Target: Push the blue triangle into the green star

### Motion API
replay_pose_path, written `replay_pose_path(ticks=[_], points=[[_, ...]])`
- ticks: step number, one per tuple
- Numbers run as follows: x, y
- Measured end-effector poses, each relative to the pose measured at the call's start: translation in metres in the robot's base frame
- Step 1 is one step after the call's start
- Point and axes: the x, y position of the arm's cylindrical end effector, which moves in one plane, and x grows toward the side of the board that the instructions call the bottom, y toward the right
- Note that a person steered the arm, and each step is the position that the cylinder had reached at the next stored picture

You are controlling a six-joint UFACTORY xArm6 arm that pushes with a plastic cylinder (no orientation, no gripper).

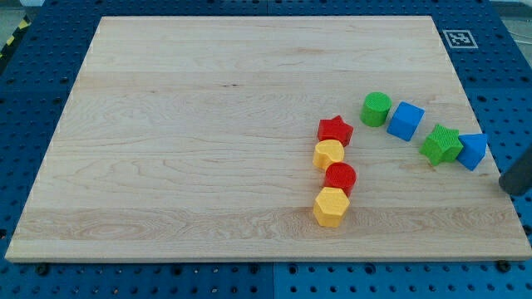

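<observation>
The blue triangle (473,151) lies touching the green star (441,144) on the star's right, near the desk (208,124) edge. My tip (509,189) sits lower right of the star; no gripper is fitted.

Triangle (473,151) touches star's (441,144) right side.

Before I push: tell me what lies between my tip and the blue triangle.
Only bare wood. In the camera view, my tip sits just right of and below the blue triangle, which already touches the green star.
</observation>
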Motion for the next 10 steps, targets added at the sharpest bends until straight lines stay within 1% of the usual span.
replay_pose_path(ticks=[1, 2, 5, 6, 7, 8, 9, 10], points=[[-0.012, 0.002], [-0.014, -0.006], [-0.048, -0.013], [-0.048, -0.04], [-0.048, -0.044], [-0.027, -0.043], [-0.021, -0.044], [-0.024, -0.051]])
